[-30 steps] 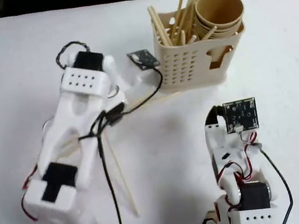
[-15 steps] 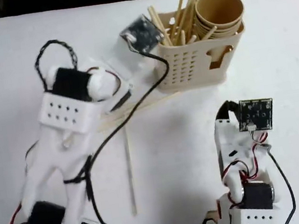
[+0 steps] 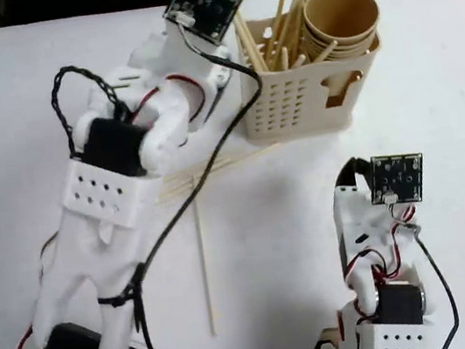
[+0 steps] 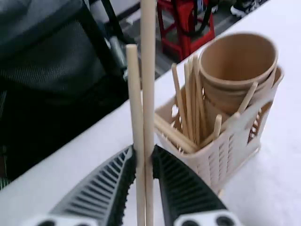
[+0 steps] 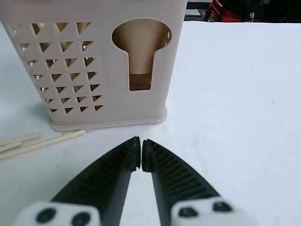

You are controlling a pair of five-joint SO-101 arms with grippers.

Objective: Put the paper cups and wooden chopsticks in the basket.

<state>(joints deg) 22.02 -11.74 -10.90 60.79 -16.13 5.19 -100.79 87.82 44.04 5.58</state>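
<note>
Left fingers (image 4: 136, 160): I have them clamped on a pair of wooden chopsticks, one pad on each side, raised above the desk (image 3: 434, 107).

Held chopsticks (image 4: 143, 94): two sticks pressed side by side. They stand upright between the pads and rise well beyond my fingertips, and one reaches higher than the other.

Basket (image 4: 225, 155): it stands on the desk beyond my left fingertips, just to one side of the held pair. From my right fingers I face its perforated wall (image 5: 70, 56) straight ahead, close to the tips but not touching.

Paper cups (image 4: 237, 66): a nested stack sits mouth up in the end of the basket farther from my left fingers. Through the keyhole cut-out ahead of my right fingers I can see a cup's side (image 5: 140, 52).

Stored chopsticks (image 4: 193, 108): a bunch leans in the basket end nearer my left fingers, with the tips sticking out over the rim.

Right fingers (image 5: 140, 153): closed with the tips meeting and nothing between them, low over the desk and pointing at the basket's foot.

Loose chopsticks (image 5: 42, 140): a few lie flat on the desk along the foot of the basket, ahead of my right fingertips and off to one side.

Single chopstick (image 3: 204, 267): it lies alone on the desk between the two arms, well apart from both sets of fingers.
</note>
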